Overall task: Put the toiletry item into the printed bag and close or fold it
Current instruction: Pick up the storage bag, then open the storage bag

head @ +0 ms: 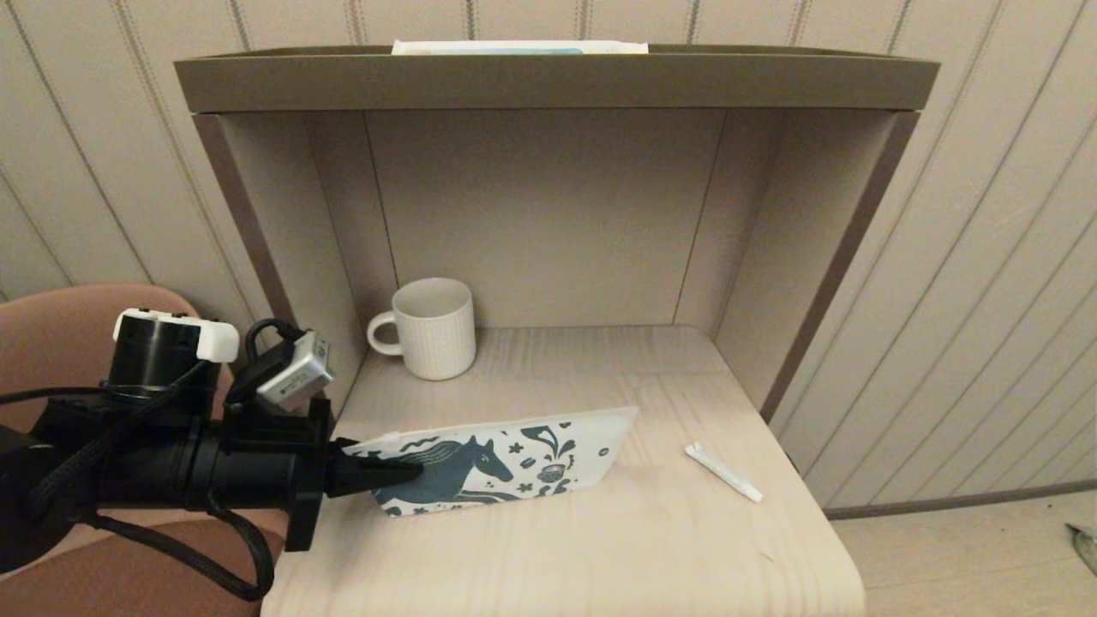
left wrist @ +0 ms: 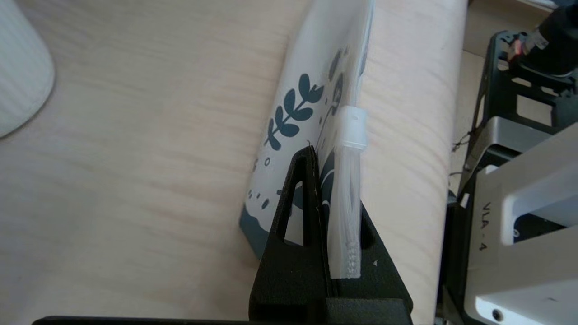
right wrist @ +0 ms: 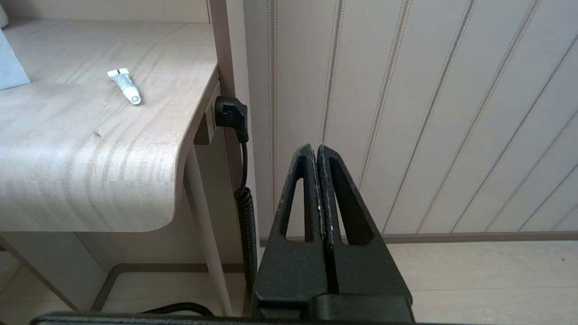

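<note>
Currently pinching the printed pouch (head: 506, 461) by its left end with the left claw (head: 403, 470), fingers clamped on the zipper edge beside the white slider (left wrist: 352, 128). Pouch lifted at that end, standing tilted on its long edge on the light wood tabletop (head: 600, 548), horse print facing the camera. Small white tube (head: 722, 472) lying flat on the tabletop, well to the right of the pouch, apart from it, outside the bag, untouched. White ribbed mug (head: 431, 328) upright at the back left of the tabletop, behind the pouch, not touching. Right claw (right wrist: 319, 151) off to the right of the tabletop, low beside the striped wall (right wrist: 406, 113), fingers pressed together, holding nothing. Black coiled cord (right wrist: 244, 198) plugged in at the tabletop's side. Pink chair (head: 77, 326) behind the left arm.
</note>
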### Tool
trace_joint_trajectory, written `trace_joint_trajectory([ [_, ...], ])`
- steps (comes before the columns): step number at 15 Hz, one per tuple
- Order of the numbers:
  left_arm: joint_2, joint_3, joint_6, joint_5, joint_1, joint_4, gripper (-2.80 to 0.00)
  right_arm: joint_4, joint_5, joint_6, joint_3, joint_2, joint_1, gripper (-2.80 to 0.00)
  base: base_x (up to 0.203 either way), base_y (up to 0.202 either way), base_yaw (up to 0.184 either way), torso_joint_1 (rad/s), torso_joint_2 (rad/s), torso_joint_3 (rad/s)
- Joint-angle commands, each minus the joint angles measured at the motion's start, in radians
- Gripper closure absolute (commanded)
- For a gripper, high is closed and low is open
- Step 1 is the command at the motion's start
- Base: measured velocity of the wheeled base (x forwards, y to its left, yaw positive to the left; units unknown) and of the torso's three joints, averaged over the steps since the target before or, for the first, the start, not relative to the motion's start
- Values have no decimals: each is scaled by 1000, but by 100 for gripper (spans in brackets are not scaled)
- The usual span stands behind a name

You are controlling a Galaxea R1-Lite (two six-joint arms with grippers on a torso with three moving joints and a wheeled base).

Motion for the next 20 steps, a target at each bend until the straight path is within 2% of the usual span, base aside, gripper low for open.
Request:
trace_joint_trajectory([
  [1,-27,-4,-3,-5,-4,1,0,-1,0,-1,0,1,0,0,0,0,0,0,0,0],
  [3,-73,-30,-49,-4,-11,4,0,-2,2,-8,0,1,0,0,0,0,0,0,0,0],
  [5,-111,-110,-165,-2,-48,19,0,-4,4,-13,0,1,0,0,0,0,0,0,0,0],
  [6,-118,-167,-199,0,-87,44,0,5,4,-14,0,0,0,0,0,0,0,0,0,0],
  [9,-119,-284,-233,21,-238,164,0,70,5,-12,-16,1,1,0,0,0,0,0,0,0],
  [10,-100,-294,-229,43,-274,177,0,117,16,-10,-75,2,1,0,0,0,0,0,0,0],
  [13,-34,-296,-178,129,-361,186,0,342,114,-5,-432,48,0,0,0,0,0,0,0,0],
  [14,-17,-293,-166,162,-382,187,0,396,142,-2,-549,122,3,0,0,0,0,0,0,0],
  [16,9,-283,-141,181,-409,188,0,472,174,10,-728,311,34,0,0,0,0,0,0,0],
  [18,26,-271,-127,183,-412,189,0,592,209,33,-937,504,121,0,0,0,0,0,0,0],
  [20,29,-278,-125,182,-412,185,0,749,260,55,-1127,697,255,0,0,0,0,0,0,0],
])
